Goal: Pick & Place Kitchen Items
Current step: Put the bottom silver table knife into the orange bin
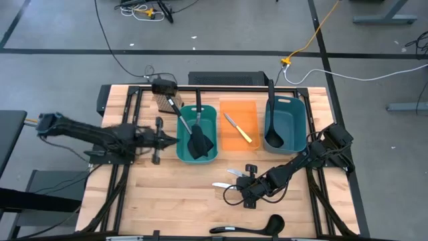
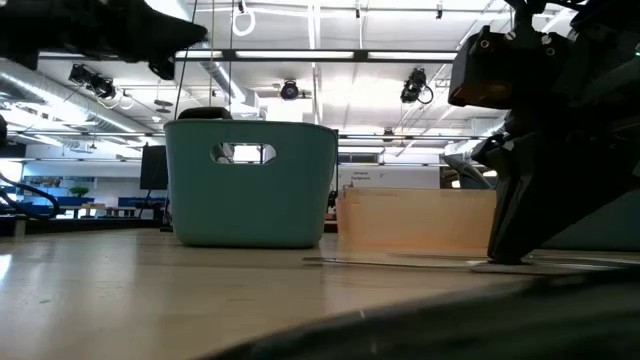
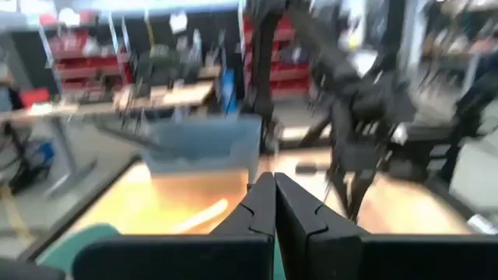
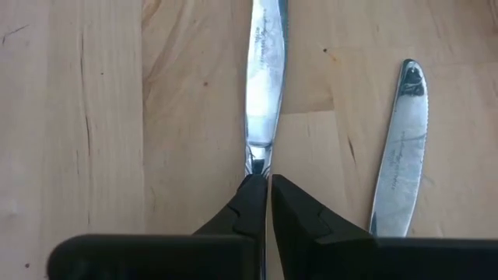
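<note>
Right tool pinched narrow on silver knife lying flat on the surface, blade running straight ahead along the tool's axis; second knife just beside. Probably gripped, though contact partly hidden. Left tool closed, empty, hovering near teal bin.

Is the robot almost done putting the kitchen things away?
More than half. Two spatulas sit in the left teal bin, the yellow-handled knife in the orange bin, and a ladle in the right teal bin. The right gripper is shut on a silver knife. The second silver knife and another ladle lie on the table.
</note>
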